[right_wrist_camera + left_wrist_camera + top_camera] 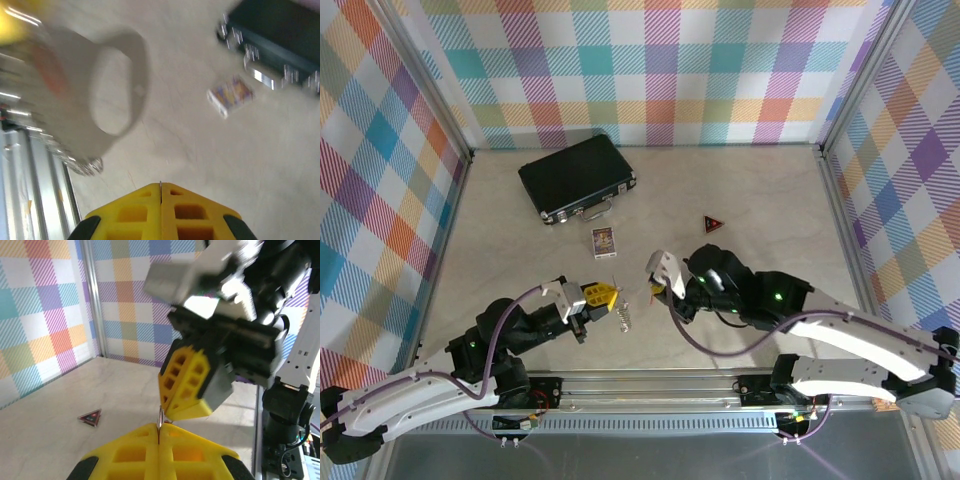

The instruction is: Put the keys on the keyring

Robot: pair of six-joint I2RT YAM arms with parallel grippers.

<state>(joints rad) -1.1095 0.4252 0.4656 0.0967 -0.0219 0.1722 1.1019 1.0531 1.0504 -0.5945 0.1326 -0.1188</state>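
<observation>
**Both grippers pinched shut, tip to tip by the table's near edge**

From above, the left gripper (pixel 607 295) and the right gripper (pixel 657 288) face each other over the middle of the near edge of the pale table (pixel 770 200). Their yellow fingertips are close together and both pairs of fingers are closed. The thin silvery metal keyring (pixel 626 318) sits just beside the left fingertips, apparently pinched by them. Its row of small metal pieces trails toward the near edge. The left arm is thus the nearer one, and the right tips lie just past the ring on its right. A black rectangular case (pixel 578 178) lies toward the far-left corner with a small printed card (pixel 604 241) in front of it. A dark red triangular piece (pixel 713 224) sits right of centre.

In the left wrist view, the left gripper's pads meet with no gap. A thin silvery sliver (pixel 160 417) stands edge-on from their seam, its long axis pointing up at the right gripper's yellow fingers (pixel 187 385) just above. Whether they touch cannot be told.

In the right wrist view, the right gripper (pixel 161 192) is pressed shut with a hairline of metal at the seam, and what that metal is cannot be told. At the blurred left, a cluster of silvery pieces (pixel 82 165) hangs. A reddish smear above it may be the tag of the small silvery key, which cannot be picked out for certain. The coming move likely takes the right gripper away from the left one
</observation>
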